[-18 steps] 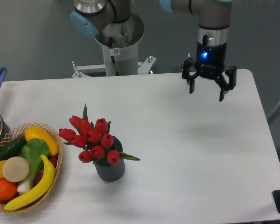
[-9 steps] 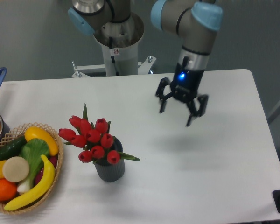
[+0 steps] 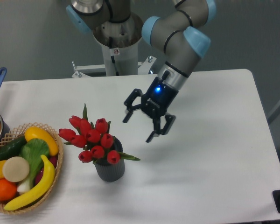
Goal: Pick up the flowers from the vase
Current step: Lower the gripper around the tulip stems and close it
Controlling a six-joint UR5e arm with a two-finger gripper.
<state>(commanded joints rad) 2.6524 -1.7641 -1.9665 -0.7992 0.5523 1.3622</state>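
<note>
End effector (image 3: 139, 127): fingers spread, holding nothing, tilted down-left above the tabletop (image 3: 205, 154). Flowers (image 3: 92, 138): down-left of it, near but apart, stems upright in the vase (image 3: 110, 169) (blooms spill wider than the mouth). Writing: small sticker on the robot base (image 3: 115, 52), unreadable.

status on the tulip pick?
Gripper open, empty, in the air right of the tulips, not touching. Tulips sit in the ribbed grey vase. Nothing between gripper and bunch; fruit basket sits left of the vase.

Ribbed matt vase (image 3: 110, 169), woven wicker basket (image 3: 57, 175)
</note>
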